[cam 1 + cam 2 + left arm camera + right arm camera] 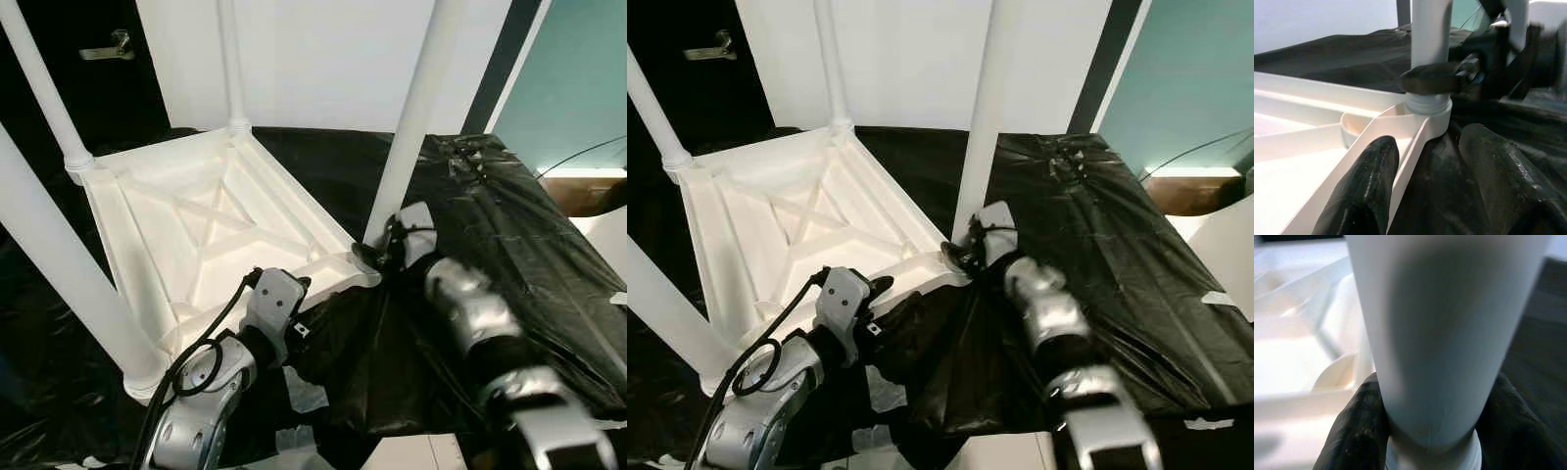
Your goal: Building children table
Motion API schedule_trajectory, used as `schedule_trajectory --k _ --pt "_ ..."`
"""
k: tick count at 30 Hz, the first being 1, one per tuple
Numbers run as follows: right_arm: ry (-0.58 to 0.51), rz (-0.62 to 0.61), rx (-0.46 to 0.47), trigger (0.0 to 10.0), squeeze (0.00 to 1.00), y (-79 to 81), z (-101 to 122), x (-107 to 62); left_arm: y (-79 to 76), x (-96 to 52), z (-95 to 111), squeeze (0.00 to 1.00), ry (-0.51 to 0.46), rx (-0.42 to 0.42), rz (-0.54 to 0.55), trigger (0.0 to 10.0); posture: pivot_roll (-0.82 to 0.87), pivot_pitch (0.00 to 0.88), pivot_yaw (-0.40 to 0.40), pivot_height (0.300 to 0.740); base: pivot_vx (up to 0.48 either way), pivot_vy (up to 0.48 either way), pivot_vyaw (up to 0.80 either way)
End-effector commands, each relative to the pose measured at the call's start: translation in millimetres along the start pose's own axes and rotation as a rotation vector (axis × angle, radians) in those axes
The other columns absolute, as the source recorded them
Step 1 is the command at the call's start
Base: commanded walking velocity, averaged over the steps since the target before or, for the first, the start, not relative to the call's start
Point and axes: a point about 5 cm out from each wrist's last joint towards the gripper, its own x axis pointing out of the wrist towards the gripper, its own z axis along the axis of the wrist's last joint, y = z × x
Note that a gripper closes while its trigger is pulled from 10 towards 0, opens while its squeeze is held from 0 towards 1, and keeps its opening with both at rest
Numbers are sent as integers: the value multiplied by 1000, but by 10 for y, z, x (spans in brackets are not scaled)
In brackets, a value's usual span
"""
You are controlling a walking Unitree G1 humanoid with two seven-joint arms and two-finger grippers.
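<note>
Left eye view puts the upturned white table top (211, 230) at centre left on the black-covered surface (529, 245), legs pointing up. Just right of centre, the right hand (370, 257) is clenched around the base of the near-right leg (416, 108). Lower centre, the left hand (1425, 181) straddles the top's near rim, fingers spread.

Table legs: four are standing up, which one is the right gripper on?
The near-right leg, at the tabletop corner nearest the right arm. The right gripper clamps its base just above the threaded collar; the other three legs stand ungripped.
</note>
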Motion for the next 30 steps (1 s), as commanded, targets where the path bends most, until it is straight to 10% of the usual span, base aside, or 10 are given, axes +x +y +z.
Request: schedule_trajectory --k 1,21,22,30 --pt "58 -78 33 10000 0 -50 -128 -40 -3 4 5 0 0 -4 37 10000 201 0 -93 740 0 0 0" --pt "10 -61 32 10000 0 160 38 -118 -8 19 12 0 -7 -12 37 10000 186 0 -96 740 0 0 0" --pt "1 -45 33 10000 1000 131 57 -122 -6 23 14 0 -8 -12 39 10000 184 3 -95 740 0 0 0" --pt "-40 78 37 10000 1000 1 173 -170 24 11 19 0 -9 -12 51 10000 178 13 -91 740 0 0 0"
